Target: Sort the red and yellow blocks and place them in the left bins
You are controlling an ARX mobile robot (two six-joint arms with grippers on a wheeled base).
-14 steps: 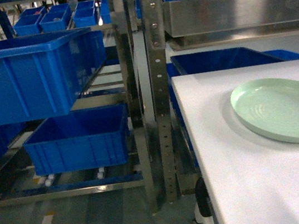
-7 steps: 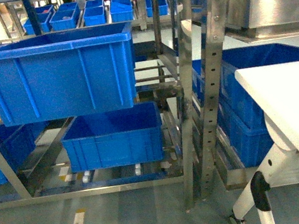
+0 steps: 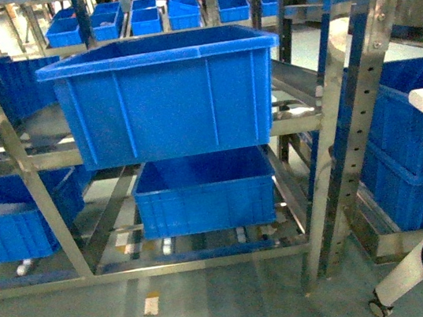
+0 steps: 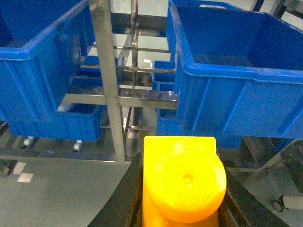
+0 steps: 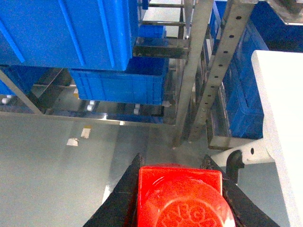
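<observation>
**A:** Blocks first: where are they? The head view shows neither brick nor gripper, only the steel rack (image 3: 363,104) with a large blue bin (image 3: 166,97) on its upper shelf, a second bin (image 3: 205,193) below it, and small crates (image 3: 146,15) far behind.

**B:** Left wrist view: the yellow block (image 4: 182,187) sits pinched in the left gripper (image 4: 182,208), dark jaws pressed to both its sides. It's glossy orange-yellow, a round stud facing the camera. A deep blue bin (image 4: 236,80) lies ahead on the right, open top showing; another bin (image 4: 38,71) is at left, a rack post (image 4: 109,80) between them.

**A:** And the right?

**B:** Right wrist view: the red block (image 5: 182,198), shiny, with an embossed round stud, is clamped in the right gripper (image 5: 182,210), over bare floor (image 5: 57,175) near the rack.

**A:** So I'd say carrying is the step in hand.

**B:** Agreed. Keep both grips firm, lift above the thick rim, clear the post, and release only once well over a bin's interior.
</observation>
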